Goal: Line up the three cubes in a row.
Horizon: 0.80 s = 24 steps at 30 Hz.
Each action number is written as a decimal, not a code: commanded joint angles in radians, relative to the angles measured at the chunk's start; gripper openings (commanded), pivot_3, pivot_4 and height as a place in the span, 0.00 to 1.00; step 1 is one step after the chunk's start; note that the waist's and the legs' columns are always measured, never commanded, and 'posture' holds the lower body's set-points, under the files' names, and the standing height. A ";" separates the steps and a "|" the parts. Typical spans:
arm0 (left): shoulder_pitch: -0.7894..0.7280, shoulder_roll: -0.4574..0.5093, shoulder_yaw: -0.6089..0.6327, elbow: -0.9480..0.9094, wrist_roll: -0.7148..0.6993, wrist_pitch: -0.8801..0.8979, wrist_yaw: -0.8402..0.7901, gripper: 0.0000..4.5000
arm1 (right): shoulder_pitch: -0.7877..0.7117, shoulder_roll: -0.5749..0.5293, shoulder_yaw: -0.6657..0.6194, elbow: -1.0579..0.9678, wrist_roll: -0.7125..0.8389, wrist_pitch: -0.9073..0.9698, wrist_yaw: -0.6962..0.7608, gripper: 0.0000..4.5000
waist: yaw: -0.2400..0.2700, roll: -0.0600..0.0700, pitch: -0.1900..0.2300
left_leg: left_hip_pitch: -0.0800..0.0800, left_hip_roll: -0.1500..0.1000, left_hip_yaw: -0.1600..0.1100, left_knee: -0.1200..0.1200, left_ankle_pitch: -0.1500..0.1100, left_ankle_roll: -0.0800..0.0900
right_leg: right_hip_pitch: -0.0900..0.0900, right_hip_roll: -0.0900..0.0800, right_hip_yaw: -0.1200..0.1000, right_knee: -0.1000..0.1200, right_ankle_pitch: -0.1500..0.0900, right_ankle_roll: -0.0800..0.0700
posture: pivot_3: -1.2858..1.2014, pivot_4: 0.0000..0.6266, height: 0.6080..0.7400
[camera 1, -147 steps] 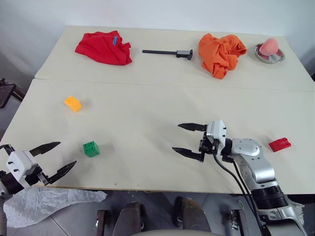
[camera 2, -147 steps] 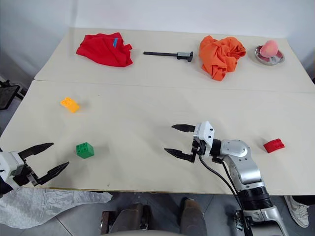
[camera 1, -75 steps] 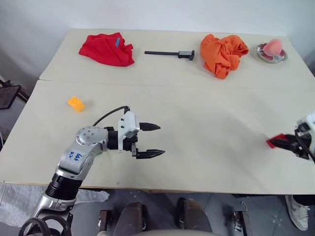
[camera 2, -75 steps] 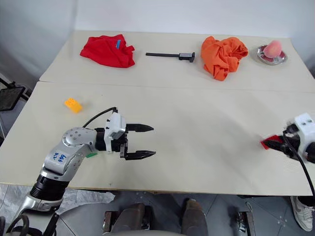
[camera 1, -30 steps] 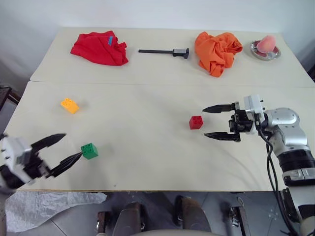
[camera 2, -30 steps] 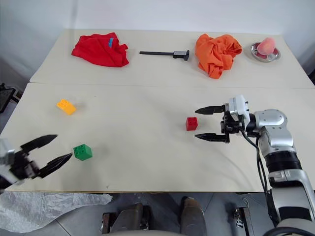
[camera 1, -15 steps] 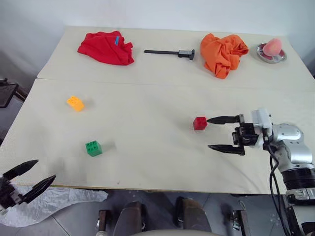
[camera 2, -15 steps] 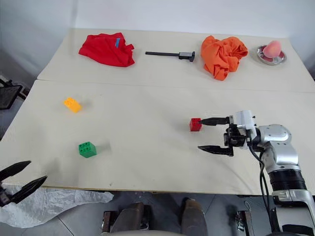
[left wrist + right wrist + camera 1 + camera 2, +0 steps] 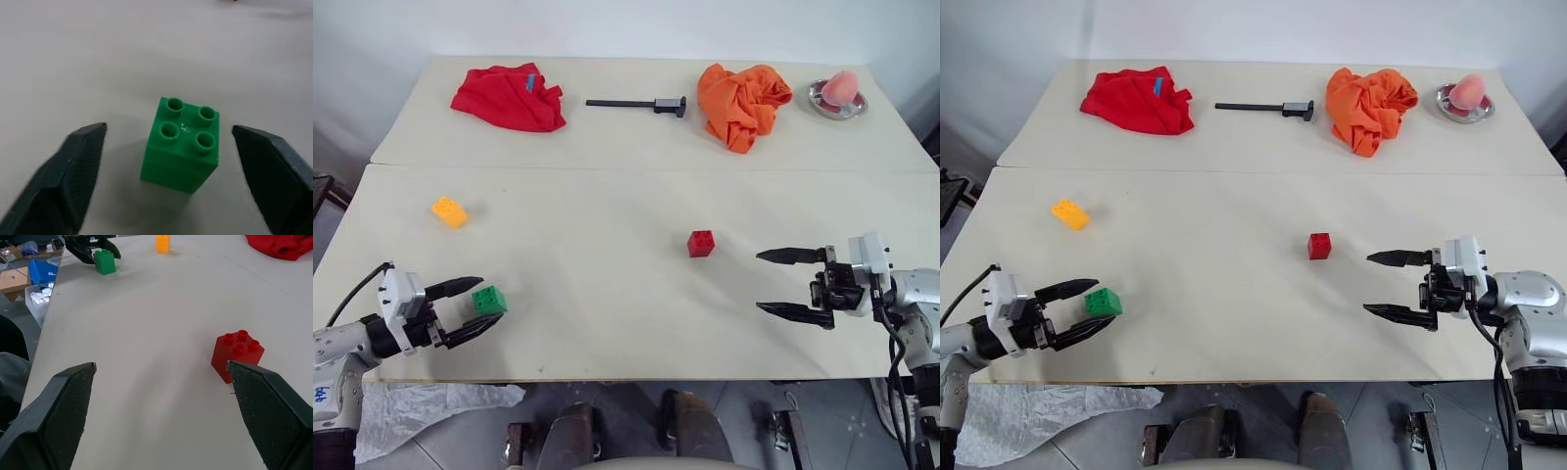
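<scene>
- The step in hand looked like the pickup of the green cube (image 9: 490, 301); it sat between the two fingers of the left claw (image 9: 472, 306), with a gap on each side in the left wrist view
- To do it well, the fingers should have closed squarely on two flat sides, low on the cube and below its studs, so it would not twist or pop out
- The left claw was partly spread, holding nothing, reaching nearly level along the table (image 9: 607, 196)
- The right claw (image 9: 777, 284) was wide apart and empty, lying level, tips toward the red cube (image 9: 701, 243), which stood near but clear of them
- The yellow cube (image 9: 449, 211) lay well beyond the left claw, so the row was not yet formed
</scene>
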<state>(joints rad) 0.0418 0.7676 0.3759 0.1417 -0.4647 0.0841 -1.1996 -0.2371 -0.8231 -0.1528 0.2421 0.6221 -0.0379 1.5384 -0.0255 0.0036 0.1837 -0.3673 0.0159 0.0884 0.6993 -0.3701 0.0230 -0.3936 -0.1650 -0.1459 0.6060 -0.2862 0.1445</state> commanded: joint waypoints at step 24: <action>-1.108 -0.370 -0.558 0.850 0.339 -0.189 -0.156 0.33 | 0.214 0.071 -0.248 -0.244 0.051 0.066 -0.221 1.00 | 0.037 -0.002 0.001 | -0.003 -0.003 0.003 -0.001 0.001 0.002 | -0.001 0.001 0.001 -0.004 0.001 0.003 | 0.52 0.24 1.00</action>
<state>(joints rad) -1.0380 0.3982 -0.1782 0.9303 -0.1577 -0.0573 -1.3469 -0.0377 -0.7623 -0.3641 0.0535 0.6457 0.0253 1.3400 0.0114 0.0019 0.1844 -0.3697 0.0135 0.0918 0.6976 -0.3695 0.0249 -0.3950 -0.1637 -0.1455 0.6019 -0.2849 0.1472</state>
